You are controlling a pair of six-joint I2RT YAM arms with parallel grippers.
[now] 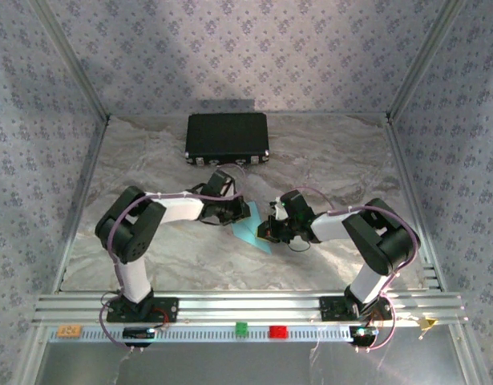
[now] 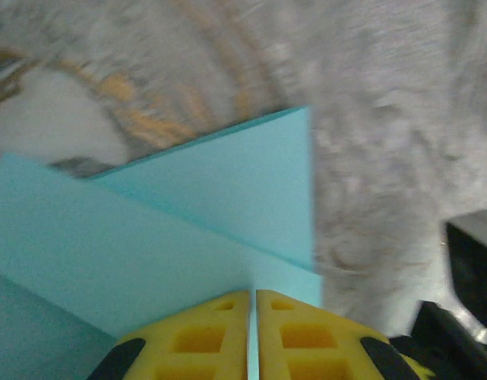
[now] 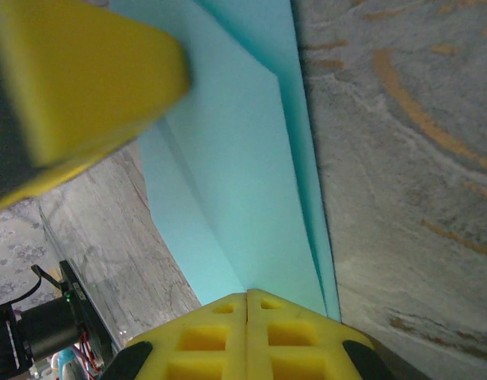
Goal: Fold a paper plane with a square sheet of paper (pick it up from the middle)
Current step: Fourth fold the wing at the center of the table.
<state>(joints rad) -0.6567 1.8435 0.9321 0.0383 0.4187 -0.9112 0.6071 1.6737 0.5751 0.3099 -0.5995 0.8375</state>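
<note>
From the top external view, both arms reach in to the middle of the surface (image 1: pixel 142 168), well away from all of its edges. The left claw (image 1: pixel 234 213) and right claw (image 1: pixel 270 229) face each other from opposite sides of the square sheet of paper (image 1: pixel 251 230). Already creased into a narrow pale-blue shape, the sheet sits between them, probably so the right claw can hold one side while a fold is worked. A black case (image 1: pixel 228 138) lies by the far edge, well apart from them.

In the left wrist view, the left claw (image 2: pixel 253 305) is slightly open over the square sheet of paper (image 2: pixel 188 214), with only a thin sliver of blue between its yellow fingers (image 2: pixel 199 336). Folded layers overlap above the claw, held just off the surface (image 2: pixel 386 119). The claw is moving quickly over the paper.

In the right wrist view, the right claw (image 3: pixel 248 305) is clamped shut on the square sheet of paper (image 3: pixel 235 174), whose layered flaps run away from its fingers (image 3: pixel 294 340) along a long crease. The left claw (image 3: pixel 77 71) shows blurred at the paper's other end. With this end gripped the paper is probably kept steady, so the crease line stays straight above the surface (image 3: pixel 409 158).
</note>
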